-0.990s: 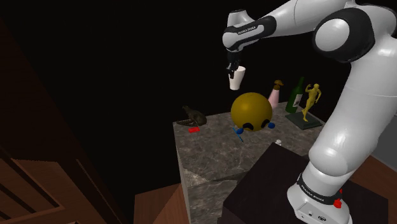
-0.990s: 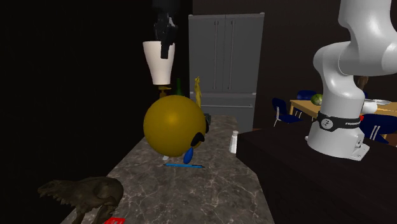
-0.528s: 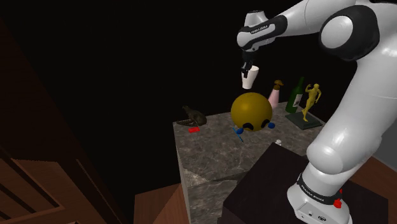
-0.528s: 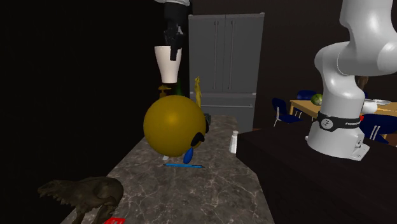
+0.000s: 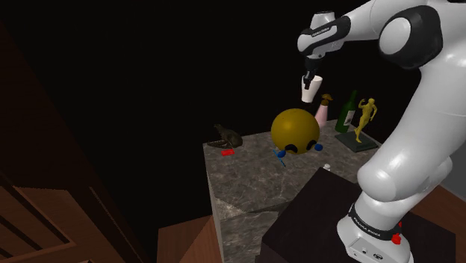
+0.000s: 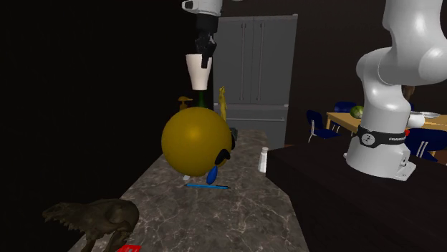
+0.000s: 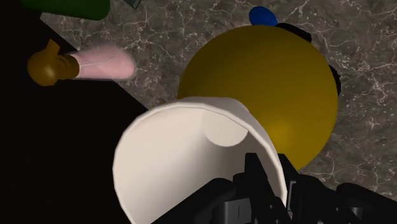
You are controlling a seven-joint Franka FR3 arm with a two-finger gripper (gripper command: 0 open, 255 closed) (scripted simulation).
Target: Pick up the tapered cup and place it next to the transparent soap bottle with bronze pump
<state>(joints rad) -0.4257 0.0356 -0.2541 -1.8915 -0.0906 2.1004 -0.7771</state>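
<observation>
The black gripper (image 5: 307, 80) is pinching the rim of one white cup (image 5: 308, 93), holding it high in the air. Below the jaws, one big yellow ball (image 5: 294, 129) and one pink soap bottle (image 5: 322, 113) are standing on the marble counter (image 5: 246, 177). One grey fridge (image 6: 254, 71) is standing beyond.

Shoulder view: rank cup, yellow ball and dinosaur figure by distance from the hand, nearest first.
1. cup: clasped in the hand, up in the air.
2. yellow ball: on the counter, below the hand.
3. dinosaur figure: counter's far corner, toward the shoulder view's left.
</observation>
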